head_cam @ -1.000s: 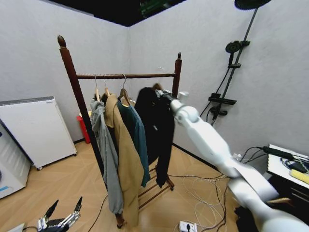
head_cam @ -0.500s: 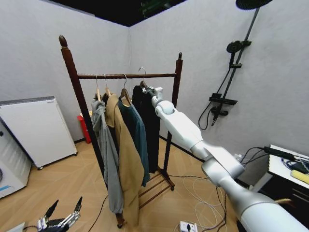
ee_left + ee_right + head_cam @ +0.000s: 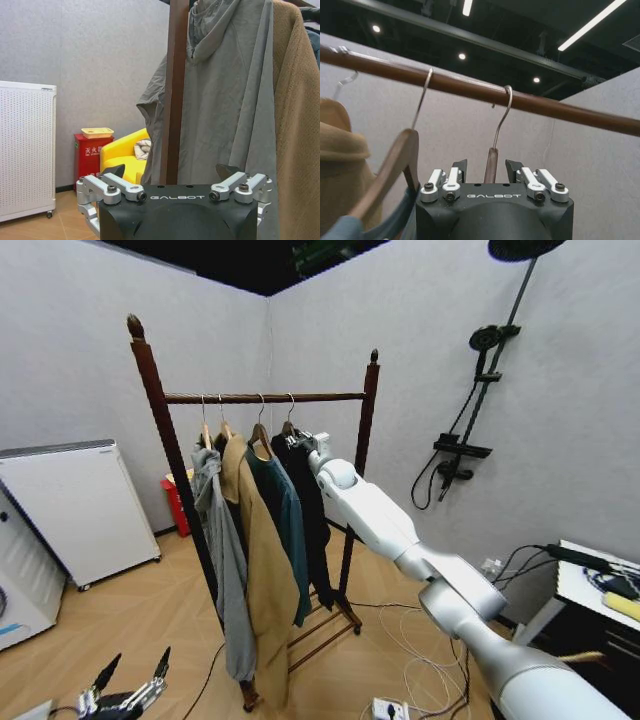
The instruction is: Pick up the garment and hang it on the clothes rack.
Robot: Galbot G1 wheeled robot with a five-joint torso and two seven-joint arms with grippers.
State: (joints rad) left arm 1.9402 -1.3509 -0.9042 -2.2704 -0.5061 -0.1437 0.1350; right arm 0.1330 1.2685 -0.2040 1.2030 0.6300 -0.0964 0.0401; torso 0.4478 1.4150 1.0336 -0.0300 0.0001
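The long black soft-fabric garment [image 3: 308, 502] hung on the dark reddish-brown wooden clothes rack [image 3: 262, 397]. The "GALBOT"-marked right gripper [image 3: 487, 169] straddled its hanger, jaws parted. The similarly branded left gripper [image 3: 171, 171] idled open, low.

one clothes rack [image 3: 160, 400] is holding four hung garments: a grey jacket [image 3: 222, 560], tan coat [image 3: 262, 580], teal jacket [image 3: 288, 530], black garment [image 3: 310, 500]
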